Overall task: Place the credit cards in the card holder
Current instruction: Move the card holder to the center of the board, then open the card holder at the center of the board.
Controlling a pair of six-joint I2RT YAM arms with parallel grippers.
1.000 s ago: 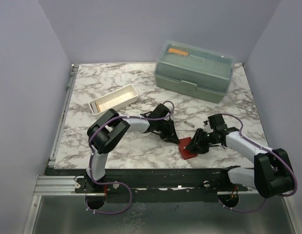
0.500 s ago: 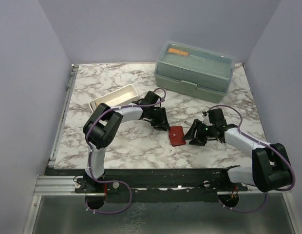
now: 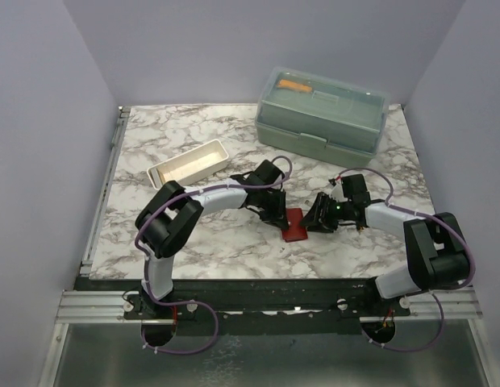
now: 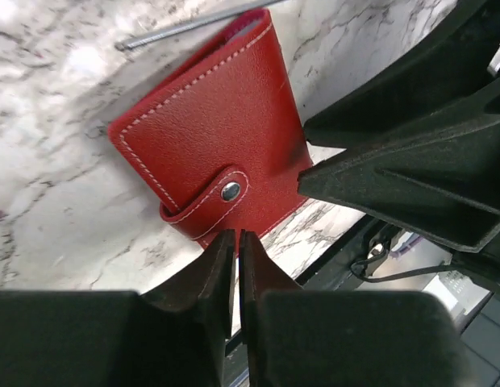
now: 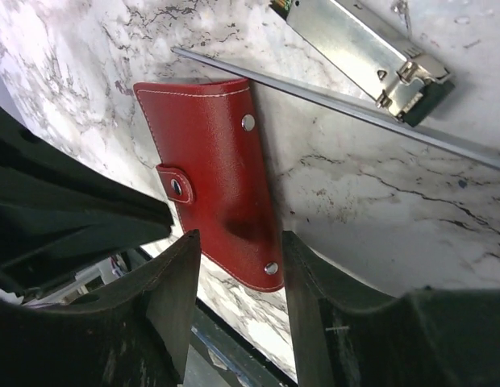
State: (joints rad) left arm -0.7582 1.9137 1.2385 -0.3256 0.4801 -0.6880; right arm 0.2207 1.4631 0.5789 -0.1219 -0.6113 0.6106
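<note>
Top external view: the red card holder (image 3: 296, 226) lies closed, strap snapped, on the marble table (image 3: 202, 242), with the left gripper (image 3: 279, 218) just at its left side and the right gripper (image 3: 314, 221) at its right. The left one's fingers are drawn nearly together with nothing between them, tips beside the strap edge. The right one's jaws stand apart, the holder's end showing in the gap.

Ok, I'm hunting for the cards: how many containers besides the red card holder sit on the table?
2: the white tray at mid-left, and the green lidded box at the back right. Something small may be hidden from view.
</note>
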